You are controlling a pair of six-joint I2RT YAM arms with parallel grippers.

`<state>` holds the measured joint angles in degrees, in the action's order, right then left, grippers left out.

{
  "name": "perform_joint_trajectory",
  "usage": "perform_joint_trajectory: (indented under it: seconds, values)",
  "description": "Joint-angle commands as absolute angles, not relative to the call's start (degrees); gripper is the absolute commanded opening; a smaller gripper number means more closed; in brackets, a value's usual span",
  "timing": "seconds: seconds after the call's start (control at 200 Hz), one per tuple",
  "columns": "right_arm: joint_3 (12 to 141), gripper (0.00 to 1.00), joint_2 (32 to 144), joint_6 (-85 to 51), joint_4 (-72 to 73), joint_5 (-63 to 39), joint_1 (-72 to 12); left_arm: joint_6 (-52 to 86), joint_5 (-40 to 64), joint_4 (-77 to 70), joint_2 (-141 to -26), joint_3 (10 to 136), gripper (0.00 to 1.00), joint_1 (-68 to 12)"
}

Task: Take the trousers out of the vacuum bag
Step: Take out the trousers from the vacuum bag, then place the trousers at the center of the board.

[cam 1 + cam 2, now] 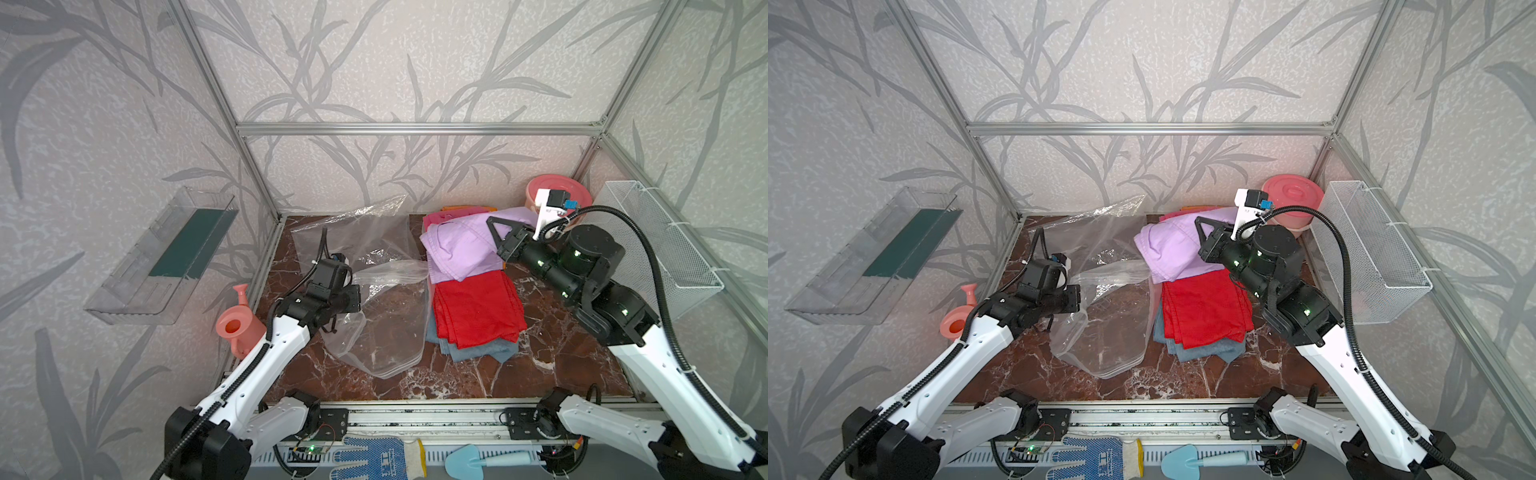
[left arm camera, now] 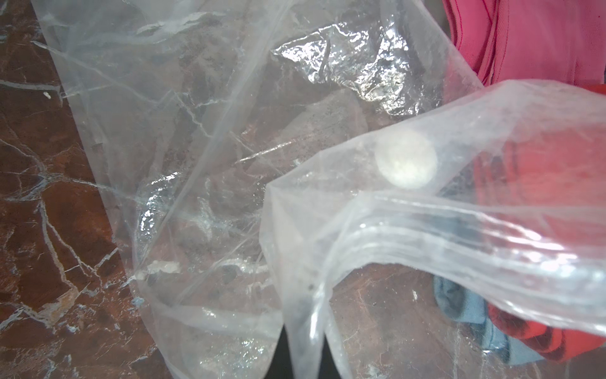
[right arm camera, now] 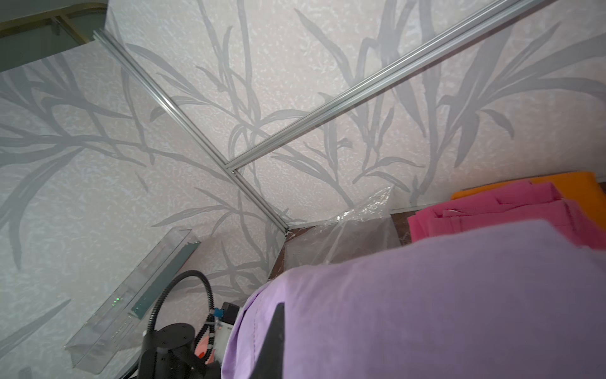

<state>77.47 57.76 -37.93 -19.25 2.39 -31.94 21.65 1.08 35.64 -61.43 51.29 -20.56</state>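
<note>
Both top views look down from high, sharing the bench [image 1: 561,365]. The left wrist view looks past the left claw [image 2: 305,357], close to the vacuum bag [image 2: 196,164]. The right wrist view faces the wall [image 3: 295,82].

Red-brown marble tabletop [image 1: 561,365], clear vacuum bag [image 1: 386,324], trousers [image 1: 473,307] pile, pink tub [image 1: 557,183]

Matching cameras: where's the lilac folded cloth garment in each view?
Top view: lilac folded cloth garment, right of centre.
Top view: lilac folded cloth garment, about centre.
Left wrist: absent.
Right wrist: lilac folded cloth garment, lower right.
Shared landmark: hot pink folded cloth.
</note>
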Motion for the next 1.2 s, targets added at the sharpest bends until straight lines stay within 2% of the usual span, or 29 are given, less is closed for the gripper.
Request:
perform_joint_trajectory:
  seconds: [0.0,0.225,0.635,0.78,1.075,1.2]
  values:
    - [76.68,0.01,56.30,-40.11,-17.23,-1.69,-27.27,21.62,-0.02,36.91,-60.56,52.82,0.00,-20.47]
    - [74.46,0.01,59.21,-38.59,-16.14,-1.68,-24.45,21.61,-0.42,36.83,-60.38,52.85,0.00,-20.42]
    - [81.10,0.01,74.61,-37.09,-8.79,-7.05,-20.83,22.47,-3.51,37.03,-58.91,52.49,0.00,-20.43]
    - [70.92,0.01,71.08,-39.73,-4.81,-7.71,-20.83,22.66,-3.95,36.44,-58.41,52.12,0.00,-20.39]
    - [40.88,0.01,58.26,-49.64,1.86,-6.02,-21.26,22.59,-3.60,36.67,-58.71,52.43,0.00,-20.39]
    - [33.45,0.01,52.66,-52.76,0.97,-2.90,-23.10,22.56,-3.60,36.50,-58.69,52.39,0.00,-20.39]
